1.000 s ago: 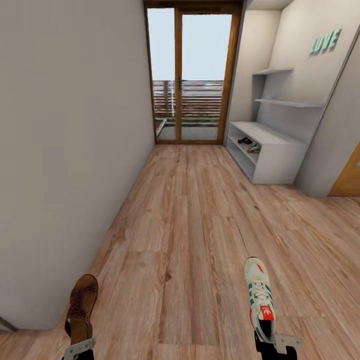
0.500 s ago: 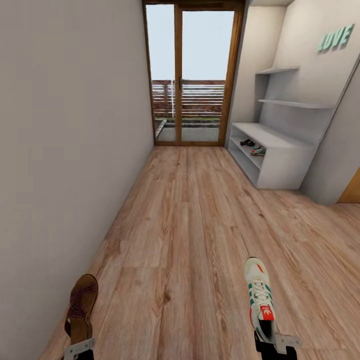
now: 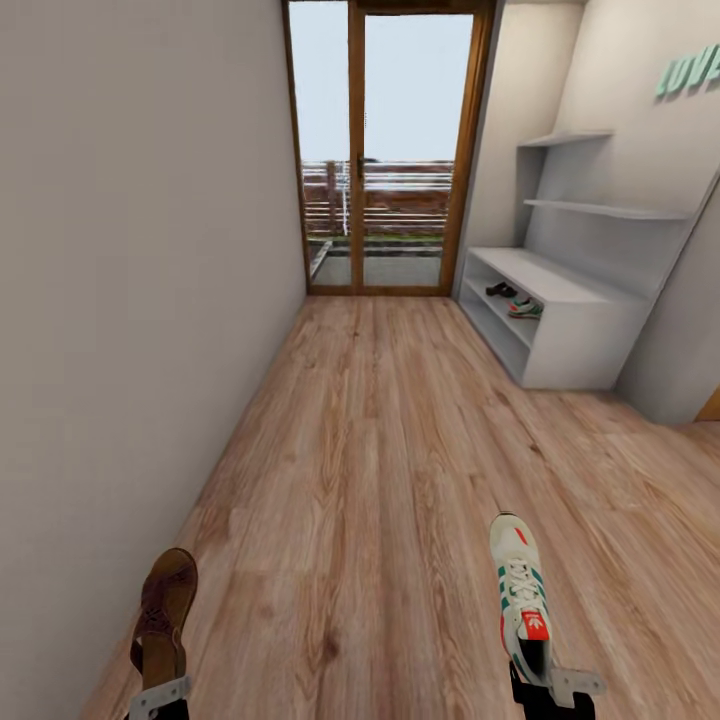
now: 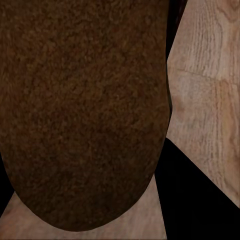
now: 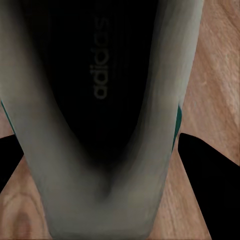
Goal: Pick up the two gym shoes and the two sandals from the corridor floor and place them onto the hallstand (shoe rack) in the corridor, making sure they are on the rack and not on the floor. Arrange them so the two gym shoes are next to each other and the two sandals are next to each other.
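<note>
My left gripper [image 3: 158, 692] is shut on the heel end of a brown sandal [image 3: 163, 608], held above the corridor floor [image 3: 380, 450]; its brown footbed [image 4: 80, 110] fills the left wrist view. My right gripper [image 3: 547, 683] is shut on the heel of a cream-white gym shoe [image 3: 520, 588] with green stripes; its opening [image 5: 100, 100] shows in the right wrist view. Ahead on the right stands the hallstand [image 3: 590, 340], under mint-green letters [image 3: 690, 72]. A second sandal [image 3: 499, 290] and a second gym shoe [image 3: 526, 308] lie side by side on its lower shelf.
A plain grey wall [image 3: 140, 280] runs close along the left. A wood-framed glass door [image 3: 385, 150] closes the corridor's far end. Two staggered wall shelves [image 3: 600, 208] hang above the bench. Open plank floor lies between me and the hallstand.
The whole view has shifted: the camera has moved down the corridor, so the hallstand sits further right and nearer. Both shoes stay held in the same place relative to me.
</note>
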You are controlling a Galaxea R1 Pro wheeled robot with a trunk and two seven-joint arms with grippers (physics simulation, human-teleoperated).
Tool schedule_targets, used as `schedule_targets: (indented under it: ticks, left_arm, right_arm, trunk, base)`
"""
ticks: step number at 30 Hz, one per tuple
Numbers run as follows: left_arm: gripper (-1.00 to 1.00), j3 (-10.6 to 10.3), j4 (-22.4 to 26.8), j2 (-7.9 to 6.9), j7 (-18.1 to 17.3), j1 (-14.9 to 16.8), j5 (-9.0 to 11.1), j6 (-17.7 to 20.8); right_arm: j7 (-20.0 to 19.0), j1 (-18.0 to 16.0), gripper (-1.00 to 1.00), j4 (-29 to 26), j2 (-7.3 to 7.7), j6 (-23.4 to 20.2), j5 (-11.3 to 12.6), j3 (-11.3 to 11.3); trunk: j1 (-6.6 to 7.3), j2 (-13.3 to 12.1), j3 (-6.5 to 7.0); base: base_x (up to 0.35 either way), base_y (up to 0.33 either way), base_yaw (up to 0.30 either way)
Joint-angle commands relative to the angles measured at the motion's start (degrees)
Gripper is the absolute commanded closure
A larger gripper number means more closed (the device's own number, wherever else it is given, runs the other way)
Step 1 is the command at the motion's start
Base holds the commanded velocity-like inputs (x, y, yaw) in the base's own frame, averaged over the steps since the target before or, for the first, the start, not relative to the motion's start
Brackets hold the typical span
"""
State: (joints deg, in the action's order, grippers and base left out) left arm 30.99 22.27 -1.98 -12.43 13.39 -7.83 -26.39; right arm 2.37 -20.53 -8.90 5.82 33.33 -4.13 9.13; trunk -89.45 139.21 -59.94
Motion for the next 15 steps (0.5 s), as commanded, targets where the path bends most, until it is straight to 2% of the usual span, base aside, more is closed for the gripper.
schedule_targets:
  ticks: [1,15]
  left_arm:
    - [1.0,0.48,-0.03,-0.01,-0.13,0.06,-0.61,-0.24]
    - [1.0,0.48,-0.03,-0.05,-0.14,0.06,-0.61,-0.24]
  right_arm:
    - [0.29,-0.04,1.0,0.05,0.03,0.16,-0.44,0.18]
    - [0.24,-0.04,1.0,0.11,0.06,0.16,-0.53,0.16]
  trunk:
    - [-0.02,0.02,-0.05]
    - [-0.02,0.02,-0.05]
  base:
    - [0.34,0.0,0.0]
    - [0.34,0.0,0.0]
